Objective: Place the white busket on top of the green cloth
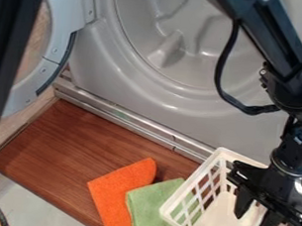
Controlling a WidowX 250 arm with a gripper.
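Note:
The black gripper (251, 225) hangs over the right side of the white basket (183, 198), its two fingers apart and pointing down, the left one inside the basket's outline. The basket stands at the lower right, with slotted walls and a solid pale bottom. To its left lies the green cloth (150, 208), whose right part shows through the basket's slots. Whether the basket rests on that part or only stands in front of it, I cannot tell. The gripper covers much of the basket's right wall.
An orange cloth (122, 190) lies against the green cloth's left side on the brown wooden board (77, 151). Behind the board are a metal rail (128, 119) and a grey machine with a round opening (175, 95). Its open door (46, 71) stands at the left.

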